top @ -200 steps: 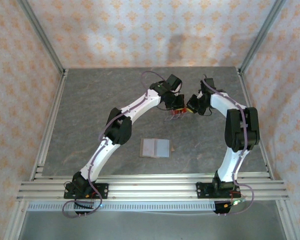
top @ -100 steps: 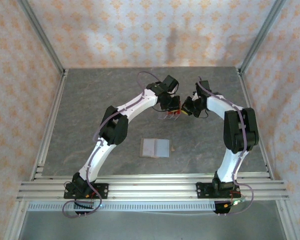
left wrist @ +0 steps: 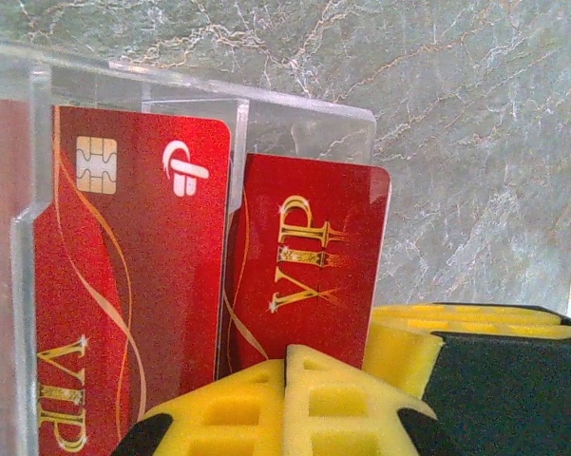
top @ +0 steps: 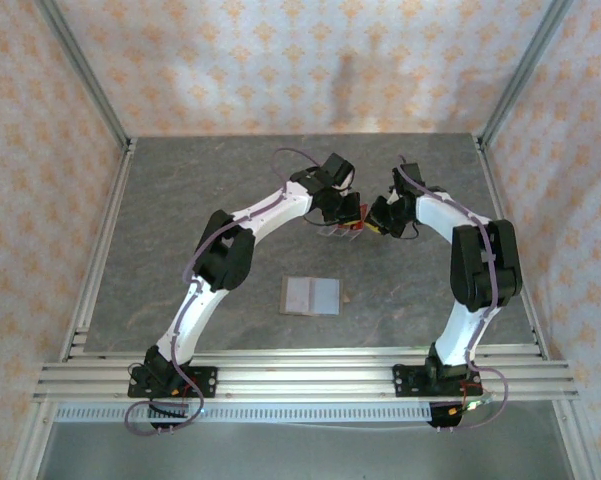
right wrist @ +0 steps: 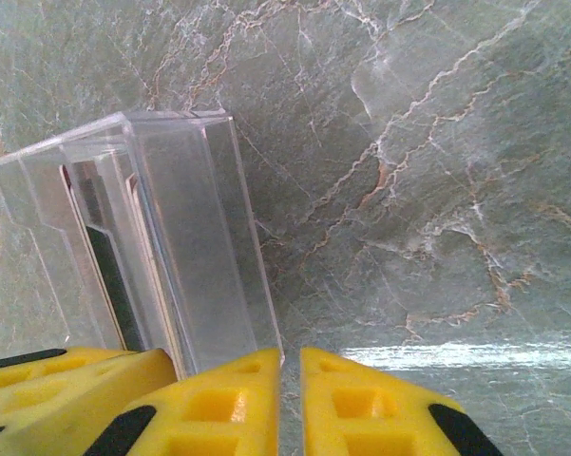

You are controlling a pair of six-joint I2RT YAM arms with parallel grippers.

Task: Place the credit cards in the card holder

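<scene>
Two red credit cards [left wrist: 133, 266] [left wrist: 309, 247] stand upright in the slots of a clear plastic rack [left wrist: 304, 109] [right wrist: 190, 237] [top: 342, 230] at the table's middle back. My left gripper [left wrist: 287, 380] [top: 348, 212] is shut, its yellow pads pressed together just in front of the right card's lower edge, nothing seen between them. My right gripper [right wrist: 290, 389] [top: 373, 220] is at the rack's right corner, its pads parted by a narrow slit with only table showing through. The card holder [top: 310, 296] lies open and flat, grey inside up, nearer the arm bases.
A small brown scrap [top: 348, 297] lies just right of the card holder. Metal frame rails [top: 100, 250] edge the grey stone-patterned table, with patterned walls behind. My two grippers sit close together, either side of the rack.
Both grippers and the rack have shifted a little to the left. The right gripper's pads have parted slightly. The card holder has not moved.
</scene>
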